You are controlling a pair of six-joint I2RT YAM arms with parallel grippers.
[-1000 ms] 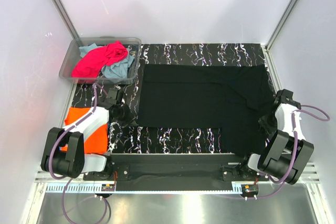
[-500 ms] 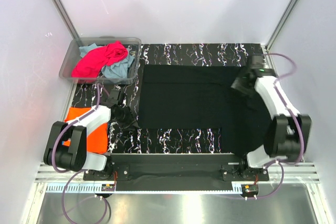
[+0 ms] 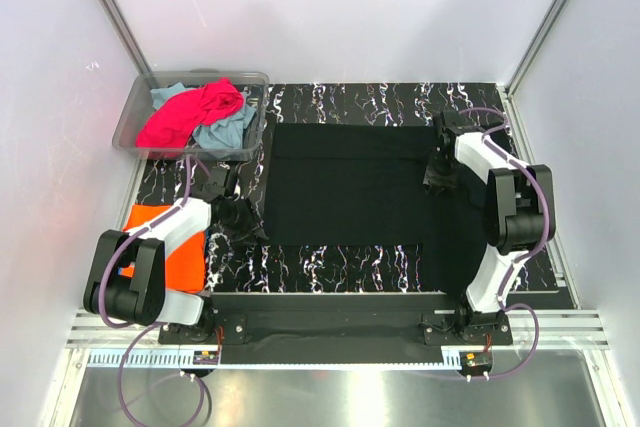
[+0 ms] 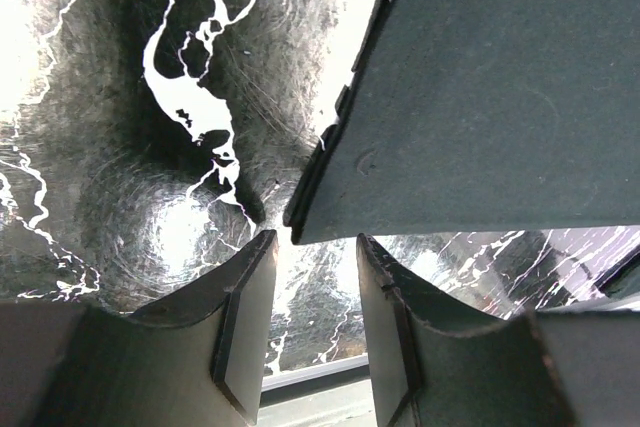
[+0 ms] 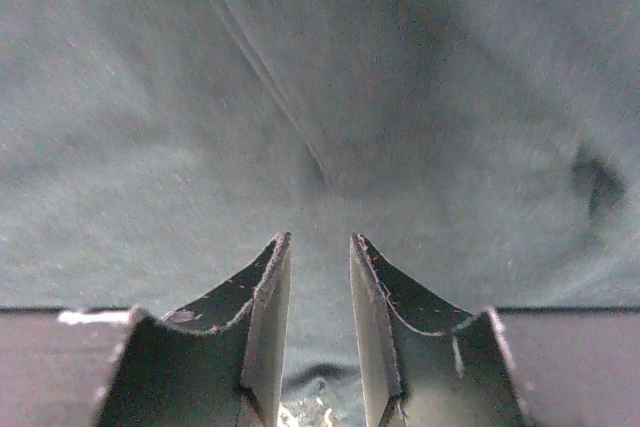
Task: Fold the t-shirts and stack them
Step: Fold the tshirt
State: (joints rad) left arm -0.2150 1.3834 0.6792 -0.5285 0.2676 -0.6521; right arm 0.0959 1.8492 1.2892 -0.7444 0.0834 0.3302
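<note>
The large black t-shirt (image 3: 350, 182) lies spread flat on the marbled table. My left gripper (image 3: 250, 227) is open and low at the shirt's near left corner; in the left wrist view that corner (image 4: 330, 197) sits just ahead of the gripper (image 4: 315, 247), not between the fingers. My right gripper (image 3: 434, 177) hovers over the shirt's right part, with its jaws a little apart and only black cloth (image 5: 320, 97) under them (image 5: 318, 244). An orange t-shirt (image 3: 170, 252) lies folded at the near left. Magenta-pink (image 3: 190, 112) and teal-blue (image 3: 230, 130) t-shirts lie crumpled in the bin.
The clear plastic bin (image 3: 135, 112) stands at the back left corner. White walls with metal posts close in the table on three sides. Bare marbled table (image 3: 320, 262) shows in front of the black shirt and along its back edge (image 3: 380, 97).
My right arm has swung from the near right edge up to the back right and then left onto the black shirt. My left gripper has edged right toward the shirt's corner.
</note>
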